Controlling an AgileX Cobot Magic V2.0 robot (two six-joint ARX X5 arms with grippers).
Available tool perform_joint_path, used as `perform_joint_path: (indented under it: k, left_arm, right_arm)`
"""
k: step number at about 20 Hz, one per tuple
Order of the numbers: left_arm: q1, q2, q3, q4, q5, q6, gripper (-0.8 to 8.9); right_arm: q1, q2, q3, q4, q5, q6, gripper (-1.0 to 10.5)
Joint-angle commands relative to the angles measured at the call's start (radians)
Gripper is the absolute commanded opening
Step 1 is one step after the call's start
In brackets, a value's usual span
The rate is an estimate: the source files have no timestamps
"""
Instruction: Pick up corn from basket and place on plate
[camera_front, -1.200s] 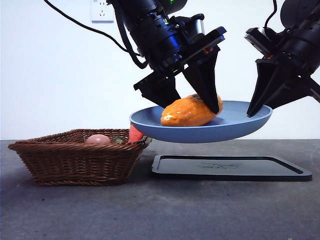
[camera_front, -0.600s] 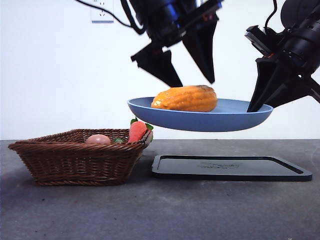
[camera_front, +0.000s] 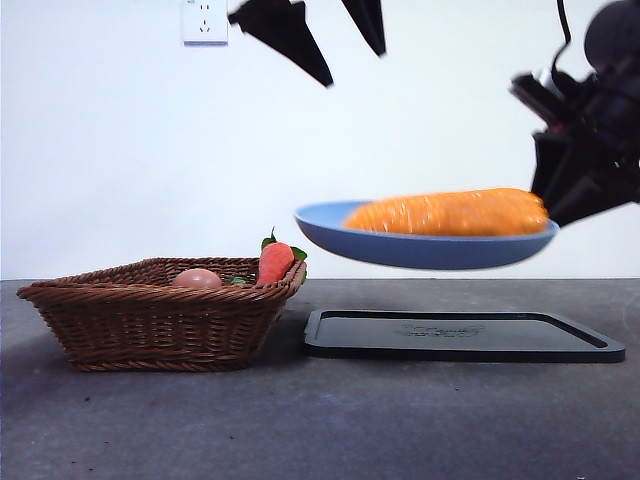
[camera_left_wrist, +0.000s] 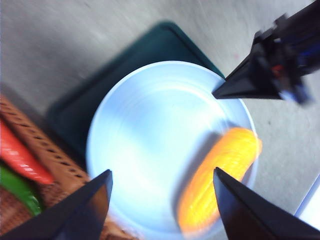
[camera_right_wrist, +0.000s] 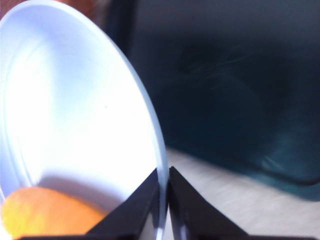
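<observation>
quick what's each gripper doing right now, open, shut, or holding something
Left gripper: open, empty, above the plate.
Right gripper: shut on the plate's rim, holding it in the air with the corn on it.

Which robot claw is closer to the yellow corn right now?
The right gripper. It pinches the rim of the plate right beside the corn. The left gripper is open, high above the plate and well away from the corn.

A plain white wall (camera_front: 120, 150) fills the space behind, evenly lit and bare apart from a white power socket (camera_front: 205, 20) mounted high at the left. Below it runs a dark grey worktop (camera_front: 320, 420) with a matt, faintly speckled surface, meeting the wall in a straight level line. The light is soft, leaving only faint shadows on the worktop
</observation>
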Motion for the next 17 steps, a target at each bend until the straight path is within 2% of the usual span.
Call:
perform_joint_path:
  k: [1, 4, 10, 14, 17]
  left_arm:
    - [0.009, 0.021, 0.082, -0.034, 0.001, 0.01, 3.27]
    - [0.02, 0.021, 0.135, -0.08, 0.001, 0.01, 3.26]
    - [0.021, 0.018, 0.146, -0.093, 0.001, 0.01, 3.26]
    - [0.024, 0.018, 0.146, -0.092, 0.001, 0.01, 3.26]
    - [0.03, 0.018, 0.146, -0.092, 0.001, 0.014, 3.26]
  right_arm:
    - [-0.028, 0.073, 0.021, 0.045, -0.008, 0.024, 0.0]
    - [-0.062, 0.175, 0.052, 0.099, -0.008, 0.048, 0.0]
    - [-0.075, 0.378, 0.246, 0.074, -0.001, 0.047, 0.0]
    - [-0.074, 0.418, 0.279, 0.058, 0.013, 0.027, 0.0]
    - [-0.073, 0.421, 0.278, 0.012, 0.045, -0.016, 0.0]
